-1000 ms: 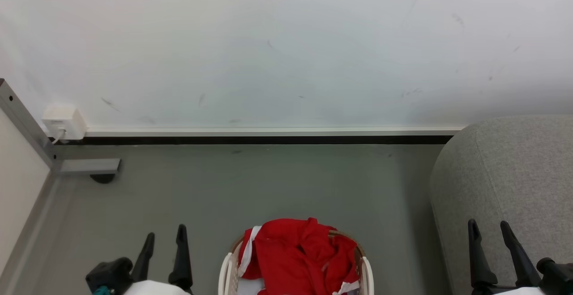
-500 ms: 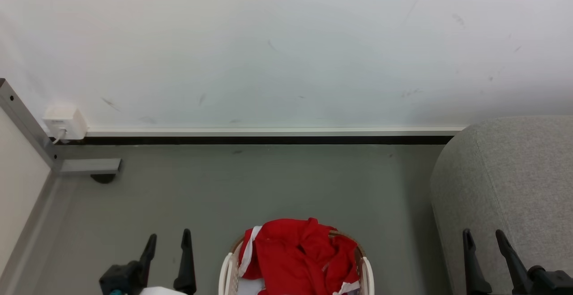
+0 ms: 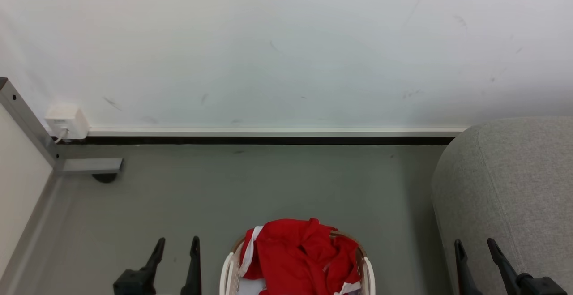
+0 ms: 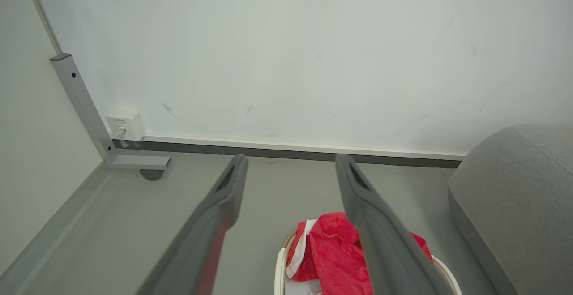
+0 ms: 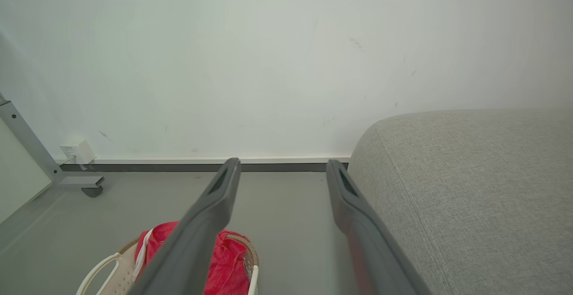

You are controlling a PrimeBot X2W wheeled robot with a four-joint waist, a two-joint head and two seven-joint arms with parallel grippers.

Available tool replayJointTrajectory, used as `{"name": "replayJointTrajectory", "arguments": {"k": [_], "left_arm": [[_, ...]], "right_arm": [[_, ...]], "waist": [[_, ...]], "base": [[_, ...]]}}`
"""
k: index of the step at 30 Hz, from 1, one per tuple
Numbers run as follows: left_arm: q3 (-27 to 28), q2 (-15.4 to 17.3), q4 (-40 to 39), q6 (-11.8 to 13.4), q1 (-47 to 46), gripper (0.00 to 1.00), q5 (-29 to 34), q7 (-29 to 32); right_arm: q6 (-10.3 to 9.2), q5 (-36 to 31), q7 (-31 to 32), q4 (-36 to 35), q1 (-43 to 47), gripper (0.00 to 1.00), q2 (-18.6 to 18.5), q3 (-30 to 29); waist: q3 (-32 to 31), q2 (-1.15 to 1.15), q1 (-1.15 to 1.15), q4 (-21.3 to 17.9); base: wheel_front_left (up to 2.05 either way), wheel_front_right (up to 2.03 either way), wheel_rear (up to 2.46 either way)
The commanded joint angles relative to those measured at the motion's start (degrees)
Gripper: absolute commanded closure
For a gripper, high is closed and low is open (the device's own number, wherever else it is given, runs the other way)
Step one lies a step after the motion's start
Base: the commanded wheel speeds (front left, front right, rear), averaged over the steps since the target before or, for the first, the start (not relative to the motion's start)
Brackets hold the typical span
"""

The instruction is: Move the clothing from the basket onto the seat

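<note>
Red jersey (image 3: 297, 259): it lies crumpled in the laundry basket (image 3: 229, 268), heaped above the brown rim, with white trim at its left edge. Nothing touches it.
Basket: it stands on the grey floor (image 3: 268, 187) between the two grippers, and the grey sofa (image 3: 515, 183) is near on its right.
Left gripper (image 3: 178, 240): the jaws are wide apart and hold nothing. It is over the floor, beside the basket's left side.
Right gripper (image 3: 473, 241): the jaws are also apart and empty, in front of the sofa's rounded side.
Change: both grippers sit lower in the head view than a second ago, and each has come a little inward. Jersey and basket have not moved.
Meaning: I judge the task is at its very start. The arms seem to reposition, and no reach into the basket has begun.
Left wrist view: a pale cloth (image 4: 304, 286) shows under the jersey.
Right wrist view: it shows the sofa's broad top with a seam, and the basket's white handle (image 5: 96, 270).
</note>
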Motion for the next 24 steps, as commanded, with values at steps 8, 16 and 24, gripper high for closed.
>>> {"name": "replayJointTrajectory", "arguments": {"k": [8, 16, 24], "left_arm": [[-0.04, 0.36, 0.9, -0.03, 0.54, 0.0, 3.59, -1.17], [0.07, 0.22, 1.21, -0.05, 0.83, 0.0, 4.51, -1.47], [0.41, 0.16, 1.33, -0.38, 0.51, 0.0, 4.01, -1.47]], "right_arm": [[-0.11, -2.87, -1.17, 1.09, 0.57, 0.0, -0.5, 0.35], [-0.12, -2.88, -1.56, 1.55, 0.2, 0.0, -0.49, 1.04], [-0.12, -2.12, -1.56, 1.27, -0.7, 0.0, -0.48, 1.8]], "waist": [[0.06, 0.0, 0.0, 0.01], [0.18, 0.0, 0.0, -0.4], [1.08, 0.0, 0.0, -1.72]], "base": [[0.0, 0.0, 0.0], [0.0, 0.0, 0.0], [0.0, 0.0, 0.0]]}}
